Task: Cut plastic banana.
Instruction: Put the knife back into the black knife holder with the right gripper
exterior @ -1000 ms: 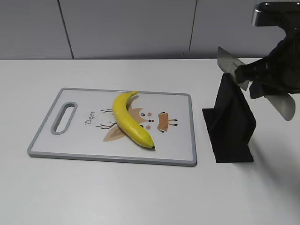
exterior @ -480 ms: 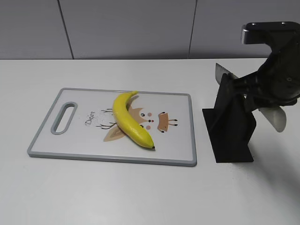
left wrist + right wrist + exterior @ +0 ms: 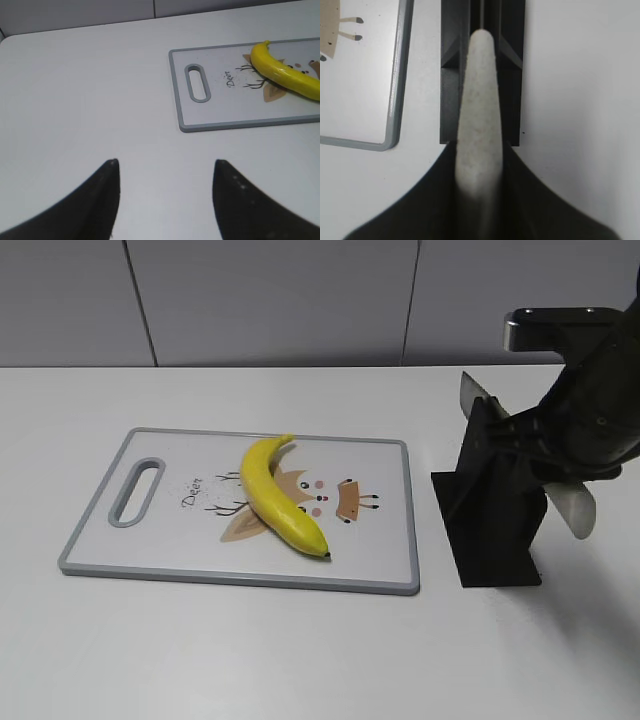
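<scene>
The plastic banana (image 3: 275, 495) lies whole on a grey-rimmed cutting board (image 3: 385, 565) with a deer print; it also shows in the left wrist view (image 3: 285, 75). My right gripper (image 3: 548, 455) is shut on the pale handle of a knife (image 3: 479, 100), right of the board. The knife (image 3: 577, 508) sits tilted in a black stand (image 3: 495, 530), its blade tip poking out at the stand's top. My left gripper (image 3: 166, 165) is open and empty above bare table left of the board (image 3: 225, 112); it is out of the exterior view.
The black stand (image 3: 512, 50) stands just right of the board's right edge (image 3: 395, 100). The board has a handle slot (image 3: 137, 492) at its left end. A grey panelled wall runs behind the white table.
My right gripper has come down and leftward with the knife, bringing the blade from above the stand down into it. The banana and board have not moved.
</scene>
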Action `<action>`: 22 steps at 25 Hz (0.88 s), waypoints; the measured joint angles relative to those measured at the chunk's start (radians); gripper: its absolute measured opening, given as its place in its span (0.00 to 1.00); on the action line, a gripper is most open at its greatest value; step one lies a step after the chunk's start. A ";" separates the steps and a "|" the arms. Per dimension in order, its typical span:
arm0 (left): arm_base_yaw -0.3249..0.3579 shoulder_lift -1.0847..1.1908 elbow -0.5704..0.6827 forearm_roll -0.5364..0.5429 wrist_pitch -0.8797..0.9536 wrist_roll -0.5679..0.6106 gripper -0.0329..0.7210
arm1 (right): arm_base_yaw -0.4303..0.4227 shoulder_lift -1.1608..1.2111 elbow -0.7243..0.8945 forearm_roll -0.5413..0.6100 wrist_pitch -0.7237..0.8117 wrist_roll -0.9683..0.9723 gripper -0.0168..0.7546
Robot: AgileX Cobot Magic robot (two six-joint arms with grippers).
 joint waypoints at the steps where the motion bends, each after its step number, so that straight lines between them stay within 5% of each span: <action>1: 0.000 0.000 0.000 0.000 0.000 0.000 0.81 | 0.000 0.000 0.000 0.000 0.002 -0.005 0.25; 4: 0.000 0.000 0.000 0.000 0.000 0.000 0.81 | 0.000 0.000 -0.001 0.000 0.011 -0.022 0.28; 10: 0.000 0.000 0.000 0.000 0.000 0.000 0.81 | 0.000 -0.002 0.003 0.017 0.076 -0.050 0.71; 12: 0.000 0.000 0.000 0.000 0.000 0.000 0.81 | 0.000 -0.002 0.003 0.019 0.076 -0.055 0.78; 22: 0.000 0.000 0.000 0.000 0.000 0.000 0.81 | 0.000 -0.092 0.003 0.094 0.104 -0.176 0.80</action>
